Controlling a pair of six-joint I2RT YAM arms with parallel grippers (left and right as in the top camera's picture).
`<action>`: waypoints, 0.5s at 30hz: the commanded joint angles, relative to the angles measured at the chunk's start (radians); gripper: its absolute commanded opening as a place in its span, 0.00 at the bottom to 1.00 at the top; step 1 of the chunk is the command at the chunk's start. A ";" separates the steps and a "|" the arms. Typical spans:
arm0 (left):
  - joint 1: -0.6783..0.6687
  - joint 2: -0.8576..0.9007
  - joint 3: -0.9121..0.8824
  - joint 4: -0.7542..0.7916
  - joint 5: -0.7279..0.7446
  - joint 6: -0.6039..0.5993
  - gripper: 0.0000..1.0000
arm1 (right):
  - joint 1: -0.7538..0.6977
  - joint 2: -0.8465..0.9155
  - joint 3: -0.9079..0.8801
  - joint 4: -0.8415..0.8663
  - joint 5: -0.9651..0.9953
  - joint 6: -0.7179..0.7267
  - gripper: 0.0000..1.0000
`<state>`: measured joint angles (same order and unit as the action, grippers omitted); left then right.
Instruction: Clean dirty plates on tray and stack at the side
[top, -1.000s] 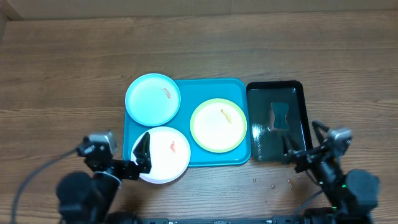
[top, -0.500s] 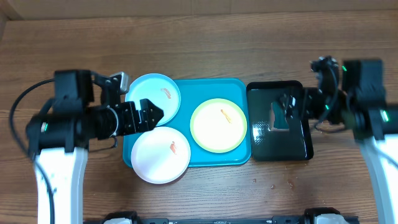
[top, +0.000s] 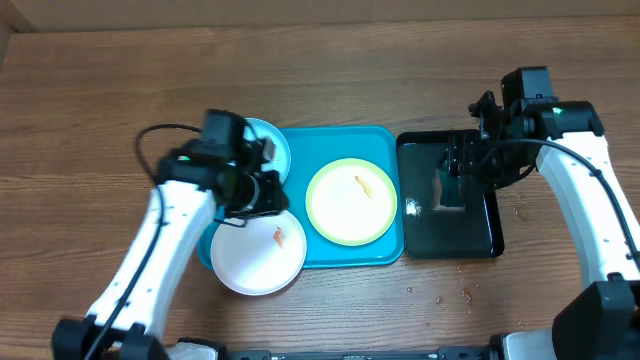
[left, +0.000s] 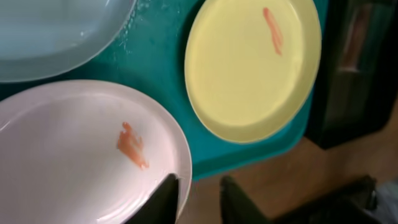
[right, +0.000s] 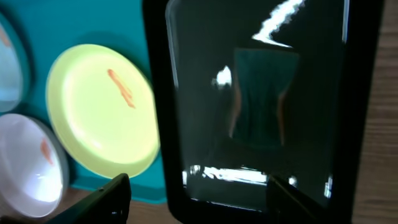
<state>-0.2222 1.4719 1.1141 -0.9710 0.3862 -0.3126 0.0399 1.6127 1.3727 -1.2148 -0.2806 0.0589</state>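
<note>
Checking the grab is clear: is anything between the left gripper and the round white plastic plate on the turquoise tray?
Nothing visible. In the left wrist view the left gripper, jaws open, hovers well above the rim of the round white plastic plate on the large turquoise rectangular plastic tray.

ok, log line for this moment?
left end effector: well above white plate rim | right end effector: open over black tray | white plate: smeared
</note>
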 joint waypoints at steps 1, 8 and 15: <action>-0.061 0.052 -0.044 0.077 -0.067 -0.094 0.31 | -0.002 0.012 0.010 -0.006 0.097 0.002 0.70; -0.154 0.193 -0.050 0.210 -0.135 -0.149 0.35 | -0.002 0.018 -0.093 0.096 0.157 0.099 0.63; -0.171 0.267 -0.050 0.286 -0.140 -0.167 0.30 | -0.001 0.018 -0.225 0.276 0.158 0.098 0.63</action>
<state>-0.3912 1.7237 1.0710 -0.6952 0.2676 -0.4549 0.0399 1.6264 1.1854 -0.9749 -0.1387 0.1432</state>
